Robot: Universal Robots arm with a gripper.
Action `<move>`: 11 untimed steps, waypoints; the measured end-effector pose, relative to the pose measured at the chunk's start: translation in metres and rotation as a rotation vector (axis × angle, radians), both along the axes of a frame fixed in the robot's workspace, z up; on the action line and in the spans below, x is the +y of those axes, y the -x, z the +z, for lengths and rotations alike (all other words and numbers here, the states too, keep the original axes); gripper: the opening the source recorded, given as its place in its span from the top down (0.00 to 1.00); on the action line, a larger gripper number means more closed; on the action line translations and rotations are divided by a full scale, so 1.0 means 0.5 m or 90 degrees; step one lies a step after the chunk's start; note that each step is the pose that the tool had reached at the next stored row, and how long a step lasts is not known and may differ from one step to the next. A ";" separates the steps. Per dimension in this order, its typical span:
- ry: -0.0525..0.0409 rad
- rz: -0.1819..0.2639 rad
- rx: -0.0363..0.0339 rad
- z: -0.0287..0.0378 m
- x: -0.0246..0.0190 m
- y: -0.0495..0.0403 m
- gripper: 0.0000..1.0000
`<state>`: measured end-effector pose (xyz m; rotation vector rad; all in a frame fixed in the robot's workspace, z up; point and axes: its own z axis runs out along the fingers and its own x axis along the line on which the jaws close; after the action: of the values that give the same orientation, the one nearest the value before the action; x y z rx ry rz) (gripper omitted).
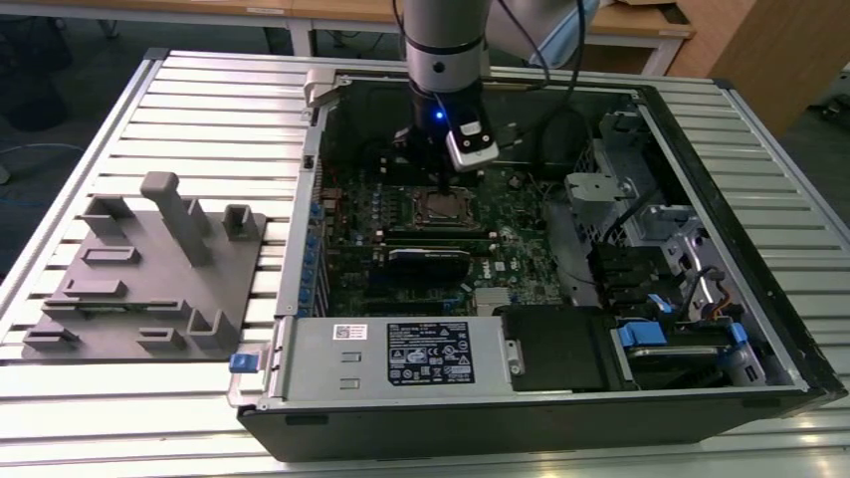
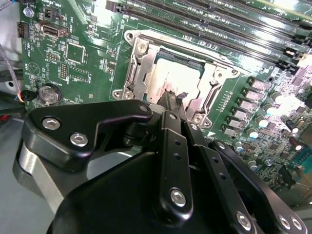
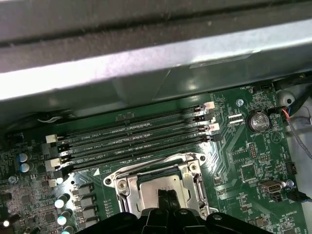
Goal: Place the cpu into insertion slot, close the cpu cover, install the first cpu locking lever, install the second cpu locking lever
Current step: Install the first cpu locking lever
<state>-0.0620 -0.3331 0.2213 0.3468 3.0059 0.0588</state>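
The arm's black hand (image 2: pixel 174 97) reaches down into the open computer case, its two slim fingertips closed together with no gap, pressing on the small flat square silvery-grey cpu (image 2: pixel 170 80). That cpu lies seated in the square metal-rimmed insertion slot (image 3: pixel 161 187), and the thin silvery metal cpu cover (image 2: pixel 138 68) frames it on the dark green motherboard (image 1: pixel 358 249). Long narrow black memory slots (image 3: pixel 136 139) run just beside the socket, and a grey moulded fixture tray (image 1: pixel 139 279) sits on the slatted metal counter (image 1: pixel 199 110).
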 end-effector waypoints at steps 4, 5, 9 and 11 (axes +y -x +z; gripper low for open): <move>-0.0001 0.000 0.0000 0.001 -0.0009 0.000 0.90; -0.0001 0.000 0.0000 0.001 -0.0025 0.000 0.90; 0.0000 0.000 0.0000 0.001 -0.0109 0.000 0.90; 0.0000 0.000 0.0000 0.001 -0.0158 0.000 0.90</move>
<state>-0.0620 -0.3410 0.2219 0.3468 3.0060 0.0589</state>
